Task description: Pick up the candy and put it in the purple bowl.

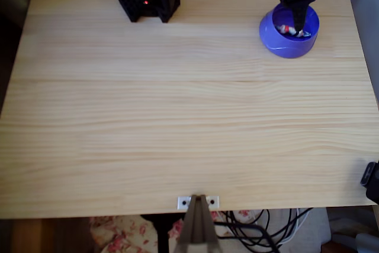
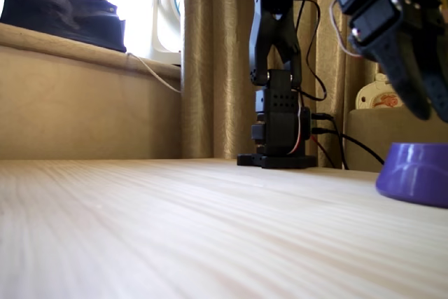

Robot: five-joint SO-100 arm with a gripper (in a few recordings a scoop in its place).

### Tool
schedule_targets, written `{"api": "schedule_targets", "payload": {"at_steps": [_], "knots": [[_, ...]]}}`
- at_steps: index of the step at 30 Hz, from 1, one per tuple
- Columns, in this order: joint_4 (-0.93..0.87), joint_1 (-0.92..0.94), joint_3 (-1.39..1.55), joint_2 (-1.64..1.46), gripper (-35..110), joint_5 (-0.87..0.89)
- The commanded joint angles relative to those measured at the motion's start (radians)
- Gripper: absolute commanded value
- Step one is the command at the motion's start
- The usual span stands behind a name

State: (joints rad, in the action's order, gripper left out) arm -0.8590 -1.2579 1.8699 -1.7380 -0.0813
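Candy (image 1: 290, 29) lying in purple bowl (image 1: 288, 31), upper right; gripper (image 1: 301, 25) hovering above, fingers part open, retreat remaining

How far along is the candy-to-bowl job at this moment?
Nearly done, it seems. In the overhead view a small white wrapped candy with red marks lies inside the round glossy purple plastic bowl, so delivery looks complete. The black tool hangs over the bowl; it has let go. Left: lifting the tool clear, above the rim in the fixed view.
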Motion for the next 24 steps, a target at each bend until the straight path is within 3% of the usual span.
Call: {"api": "schedule_targets", "payload": {"at_steps": [1, 3, 11, 15, 24], "knots": [[-0.035, 0.018, -0.077, -0.130, 8, -0.041], [-0.061, 0.038, -0.110, -0.144, 0, -0.071], [-0.141, 0.164, -0.244, -0.207, 0, -0.144], [-0.166, 0.359, -0.275, -0.267, 0, -0.201], [-0.140, 0.900, -0.224, -0.416, 0, -0.500]]}}
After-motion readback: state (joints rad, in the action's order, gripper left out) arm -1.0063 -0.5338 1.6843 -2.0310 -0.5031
